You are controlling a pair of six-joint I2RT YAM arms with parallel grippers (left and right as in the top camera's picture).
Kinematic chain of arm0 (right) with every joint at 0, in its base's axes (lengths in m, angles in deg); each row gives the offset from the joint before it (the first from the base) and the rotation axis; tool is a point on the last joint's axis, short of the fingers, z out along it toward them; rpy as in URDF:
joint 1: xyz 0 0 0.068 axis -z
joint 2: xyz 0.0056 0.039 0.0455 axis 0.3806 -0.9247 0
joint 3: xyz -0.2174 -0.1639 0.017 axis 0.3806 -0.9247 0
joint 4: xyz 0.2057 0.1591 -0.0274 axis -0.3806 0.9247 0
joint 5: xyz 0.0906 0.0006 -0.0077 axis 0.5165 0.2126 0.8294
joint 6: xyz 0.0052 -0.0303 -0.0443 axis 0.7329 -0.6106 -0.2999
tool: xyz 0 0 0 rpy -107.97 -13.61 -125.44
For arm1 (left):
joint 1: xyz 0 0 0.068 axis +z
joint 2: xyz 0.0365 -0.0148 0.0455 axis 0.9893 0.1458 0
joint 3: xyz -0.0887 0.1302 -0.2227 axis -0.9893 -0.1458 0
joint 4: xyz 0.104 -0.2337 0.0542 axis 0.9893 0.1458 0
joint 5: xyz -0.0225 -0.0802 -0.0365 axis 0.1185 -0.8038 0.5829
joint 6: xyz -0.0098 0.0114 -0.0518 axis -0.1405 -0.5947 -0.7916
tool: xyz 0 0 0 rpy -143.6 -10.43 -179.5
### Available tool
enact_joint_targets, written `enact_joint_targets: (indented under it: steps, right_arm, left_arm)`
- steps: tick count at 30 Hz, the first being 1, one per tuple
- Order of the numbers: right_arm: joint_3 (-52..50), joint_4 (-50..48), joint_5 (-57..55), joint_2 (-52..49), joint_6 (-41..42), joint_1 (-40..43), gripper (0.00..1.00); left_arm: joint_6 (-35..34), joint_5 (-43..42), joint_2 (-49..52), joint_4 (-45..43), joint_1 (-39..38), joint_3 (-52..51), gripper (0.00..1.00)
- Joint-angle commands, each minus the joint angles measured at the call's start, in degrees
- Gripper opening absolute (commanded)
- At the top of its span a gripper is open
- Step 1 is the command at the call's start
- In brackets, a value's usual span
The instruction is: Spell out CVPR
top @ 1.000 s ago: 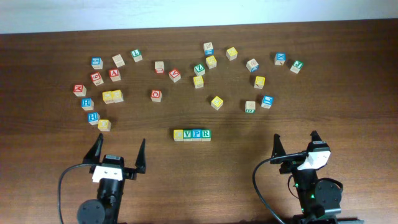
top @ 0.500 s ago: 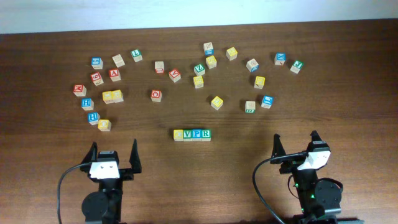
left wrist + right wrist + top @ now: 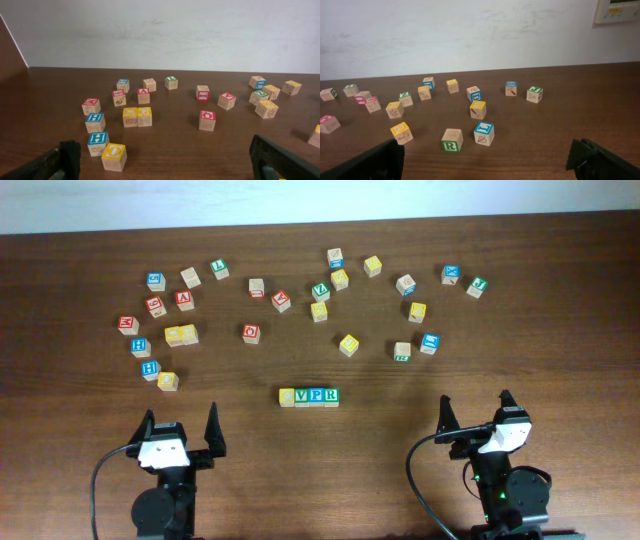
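Note:
A row of four letter blocks (image 3: 309,396) lies at the table's front middle: a yellow block (image 3: 287,396), then V (image 3: 302,396), P (image 3: 316,396) and R (image 3: 331,396). My left gripper (image 3: 180,425) is open and empty at the front left, well apart from the row. My right gripper (image 3: 474,411) is open and empty at the front right. The left wrist view shows open jaws (image 3: 165,159) with a yellow O block (image 3: 114,157) on the table beyond them, untouched. The right wrist view shows open jaws (image 3: 487,155) behind a green R block (image 3: 451,140).
Many loose letter blocks are scattered across the far half of the table, such as a blue H (image 3: 150,368), a red block (image 3: 251,332) and a yellow block (image 3: 348,344). A white wall stands behind the table's far edge.
My left arm has drawn back toward the front edge and shifted slightly left, its jaws still open. The right arm and the blocks have not moved.

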Motion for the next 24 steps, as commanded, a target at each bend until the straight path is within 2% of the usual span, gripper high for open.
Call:
enact_joint_targets:
  steps: [1,7,11,24]
  right_arm:
    - [-0.31,0.31,-0.11,0.44,-0.02,0.42,0.98]
    - [-0.31,0.31,-0.11,0.44,-0.02,0.42,0.98]
    - [-0.31,0.28,-0.11,0.44,-0.02,0.42,0.98]
    - [-0.31,0.31,-0.11,0.44,-0.02,0.42,0.98]
  left_arm:
    - [0.9,1.22,-0.33,0.35,-0.26,-0.15,0.99]
    - [3.54,1.16,-0.33,0.42,-0.26,-0.13,0.99]
    - [0.42,1.77,-0.33,0.35,-0.26,-0.15,0.99]
    - [0.46,0.17,-0.33,0.31,-0.26,-0.13,0.99]
